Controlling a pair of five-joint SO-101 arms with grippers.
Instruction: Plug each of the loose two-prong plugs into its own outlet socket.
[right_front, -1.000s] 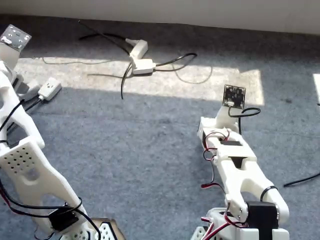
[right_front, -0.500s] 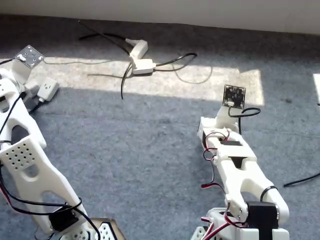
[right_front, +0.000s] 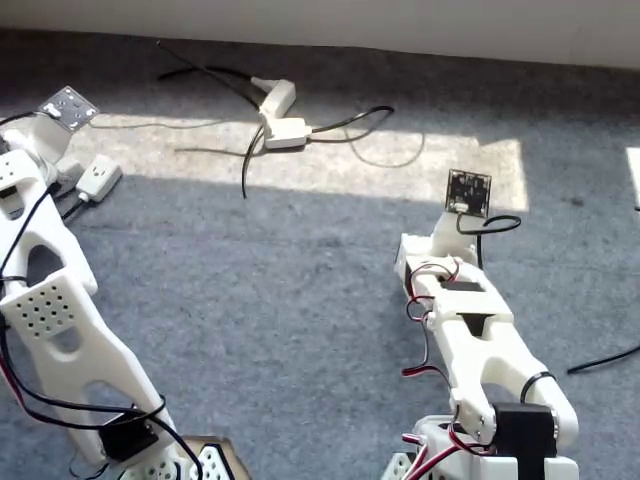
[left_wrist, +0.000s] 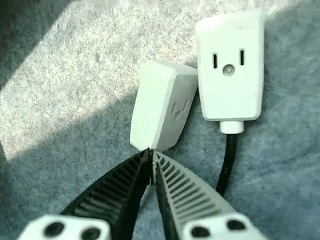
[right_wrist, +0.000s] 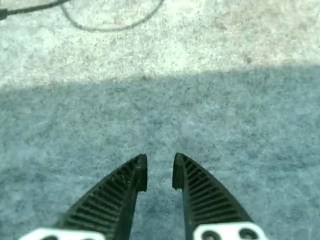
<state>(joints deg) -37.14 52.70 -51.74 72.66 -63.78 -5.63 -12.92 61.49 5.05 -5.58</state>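
Where jaws meet (left), plug (left_wrist: 162, 106) lies.

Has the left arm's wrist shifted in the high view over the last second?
Yes. The left arm's wrist has swung rightward in the high view, ending closer to the white outlet socket, which has stayed put.

I work over a grey carpet (right_front: 300, 330) with a short, felted pile. A broad band of sunlight (right_front: 420, 160) crosses its far part, while the near part lies in shade. Beyond the carpet runs a pale wall (right_front: 400, 25). A second bright patch (right_front: 633, 175) shows at the high view's right edge.
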